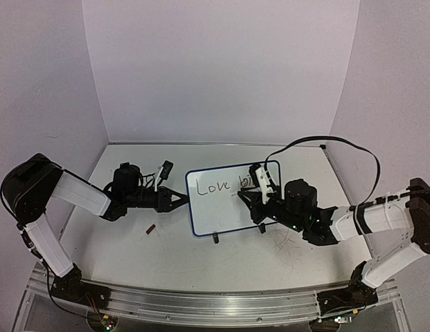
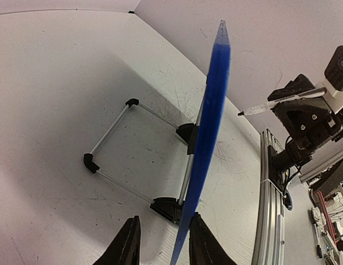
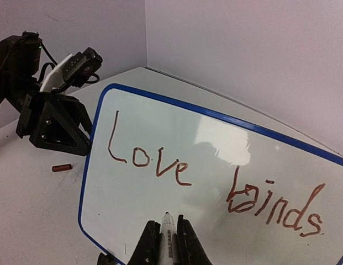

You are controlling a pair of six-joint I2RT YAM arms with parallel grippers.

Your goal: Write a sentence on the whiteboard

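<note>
- Right gripper (image 3: pixel 167 223): closed on a marker (image 3: pixel 168 240), its tip pointing to 12 o'clock at the whiteboard (image 3: pixel 177 124).
- Left gripper (image 2: pixel 164 221): fingers straddle the whiteboard's 9 o'clock rim; I cannot tell if they clamp it.
- The whiteboard stands mid-table (image 1: pixel 201 256); the sentence (image 3: pixel 163 168) reads "Love binds".

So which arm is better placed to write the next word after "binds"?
Right. The right gripper is shut on the marker, its tip close to the whiteboard below the unfinished sentence. The left gripper only straddles the board's rim.
</note>
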